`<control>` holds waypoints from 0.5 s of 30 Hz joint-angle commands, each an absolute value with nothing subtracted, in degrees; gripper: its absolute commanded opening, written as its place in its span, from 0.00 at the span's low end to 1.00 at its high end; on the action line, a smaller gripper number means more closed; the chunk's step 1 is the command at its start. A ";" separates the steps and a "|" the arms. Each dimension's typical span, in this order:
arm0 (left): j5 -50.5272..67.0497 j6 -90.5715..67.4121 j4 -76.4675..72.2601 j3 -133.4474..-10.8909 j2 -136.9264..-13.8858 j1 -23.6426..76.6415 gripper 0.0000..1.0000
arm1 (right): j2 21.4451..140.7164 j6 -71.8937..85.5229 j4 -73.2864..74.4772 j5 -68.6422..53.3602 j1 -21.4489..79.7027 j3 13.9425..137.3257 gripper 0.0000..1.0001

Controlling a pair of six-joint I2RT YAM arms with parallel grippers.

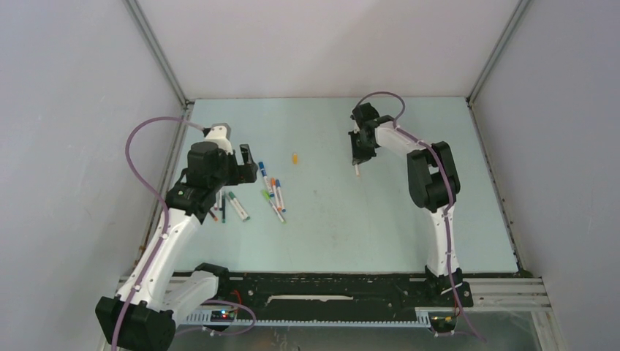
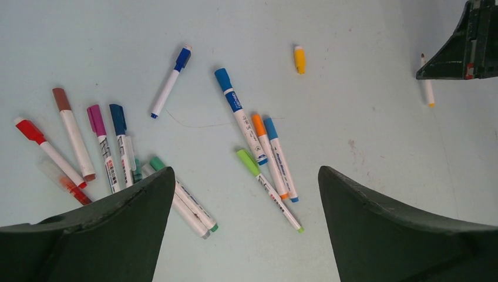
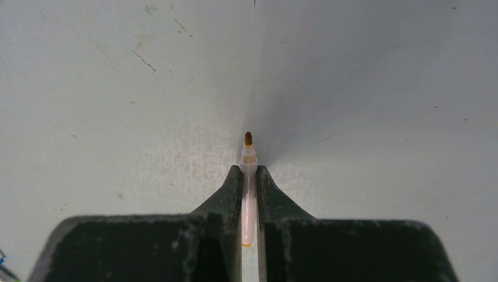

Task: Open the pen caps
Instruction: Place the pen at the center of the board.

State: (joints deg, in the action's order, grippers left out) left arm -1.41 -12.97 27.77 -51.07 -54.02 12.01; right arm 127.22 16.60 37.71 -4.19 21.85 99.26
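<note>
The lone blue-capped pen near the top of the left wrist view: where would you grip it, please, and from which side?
Probably its white barrel at mid-length, from above, jaws straddling it crosswise: it lies flat and alone, and this leaves the blue cap free.

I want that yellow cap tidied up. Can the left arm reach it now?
Probably yes. The left fingers are wide open and empty, and the yellow cap lies alone on the table, apart from the pens, with nothing in between.
</note>
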 commanded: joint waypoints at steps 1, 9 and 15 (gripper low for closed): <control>-1.93 -11.60 27.52 -50.83 -53.89 11.57 0.94 | 128.15 17.12 38.06 -1.67 22.77 101.36 0.08; -1.60 -11.53 27.64 -50.72 -53.55 11.53 0.94 | 126.59 16.23 37.60 -0.56 23.89 100.53 0.27; -0.87 -11.43 27.66 -50.80 -53.15 11.54 0.94 | 122.65 14.82 36.80 0.00 25.37 98.99 0.36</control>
